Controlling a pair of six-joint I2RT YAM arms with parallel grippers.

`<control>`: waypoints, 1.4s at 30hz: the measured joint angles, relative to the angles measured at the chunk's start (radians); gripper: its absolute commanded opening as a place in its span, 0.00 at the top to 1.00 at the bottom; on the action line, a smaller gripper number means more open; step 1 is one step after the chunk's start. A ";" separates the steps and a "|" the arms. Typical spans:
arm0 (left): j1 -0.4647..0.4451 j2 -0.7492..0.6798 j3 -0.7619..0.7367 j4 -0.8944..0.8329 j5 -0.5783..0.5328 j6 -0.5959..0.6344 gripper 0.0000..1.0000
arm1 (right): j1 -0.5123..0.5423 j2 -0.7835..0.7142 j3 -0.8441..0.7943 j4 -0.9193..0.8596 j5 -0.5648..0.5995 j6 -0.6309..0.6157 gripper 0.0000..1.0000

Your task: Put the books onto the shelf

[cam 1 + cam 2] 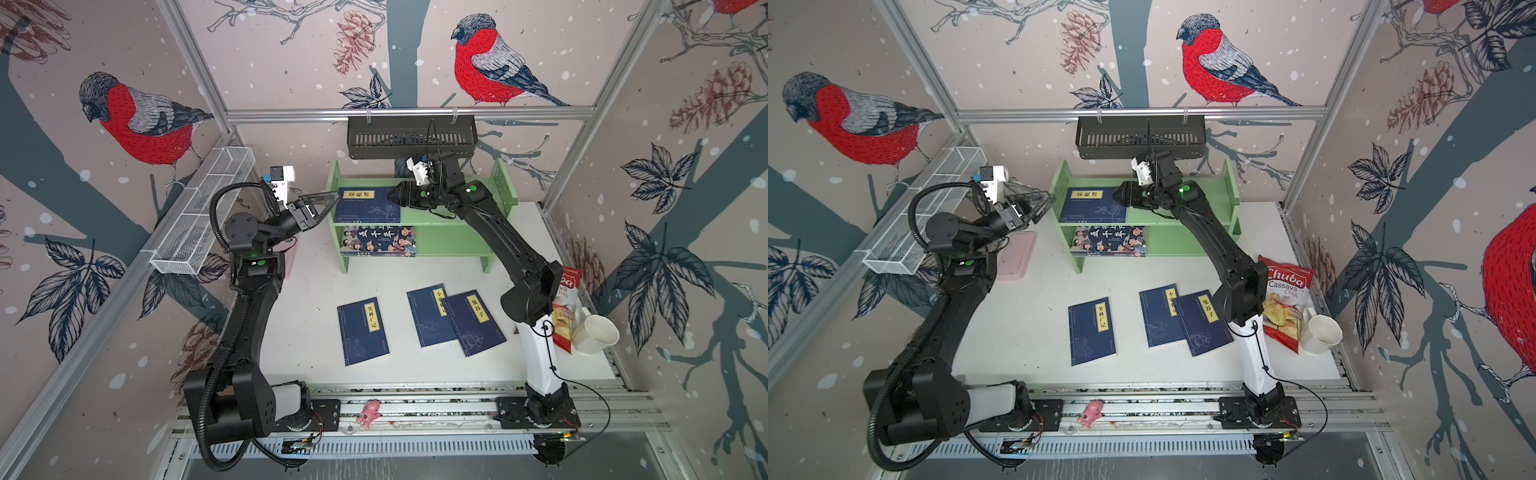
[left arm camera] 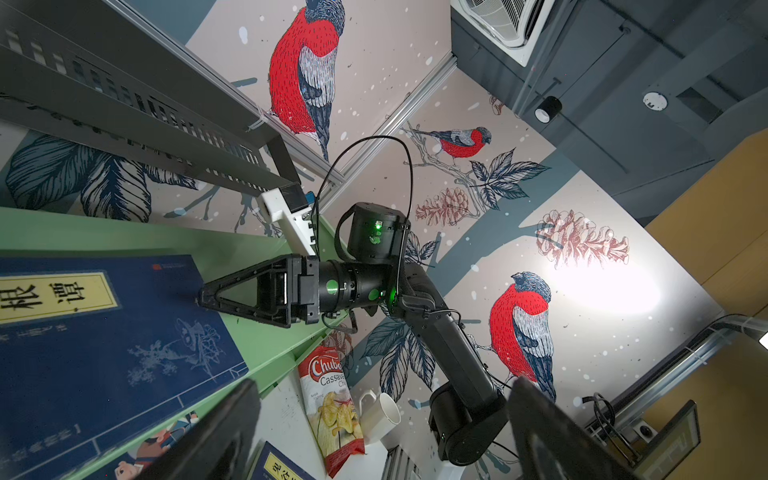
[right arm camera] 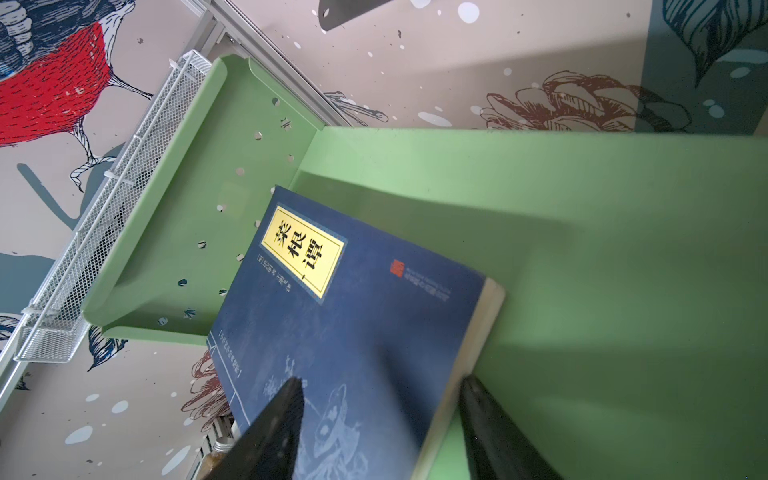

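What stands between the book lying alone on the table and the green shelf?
Nothing visible: only bare table lies between that book and the shelf. The lower tier has free room beside the picture book lying on it.

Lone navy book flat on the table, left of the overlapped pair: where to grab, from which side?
The lone navy book lies flat, cover up, touching nothing. Probably pinch its long edge facing the left arm, coming low from that side, one finger under.
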 measured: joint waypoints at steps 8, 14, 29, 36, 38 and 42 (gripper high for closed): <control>0.000 0.000 0.000 0.003 0.000 -0.015 0.06 | -0.002 0.010 0.002 0.027 -0.015 0.018 0.37; 0.000 0.000 0.000 0.006 0.000 -0.022 0.06 | -0.006 0.017 0.004 0.039 -0.032 0.021 0.37; 0.000 0.006 -0.004 0.031 0.000 -0.041 0.06 | 0.001 0.018 0.006 0.042 -0.031 0.026 0.35; 0.000 -0.010 0.011 -0.006 0.003 -0.008 0.06 | -0.002 -0.028 -0.001 0.005 0.046 0.043 0.30; 0.000 -0.032 0.025 -0.061 0.005 0.035 0.06 | -0.007 -0.082 -0.021 -0.005 0.093 0.042 0.29; 0.002 -0.078 0.082 -0.261 0.005 0.188 0.06 | -0.012 -0.225 -0.101 0.002 0.166 0.038 0.29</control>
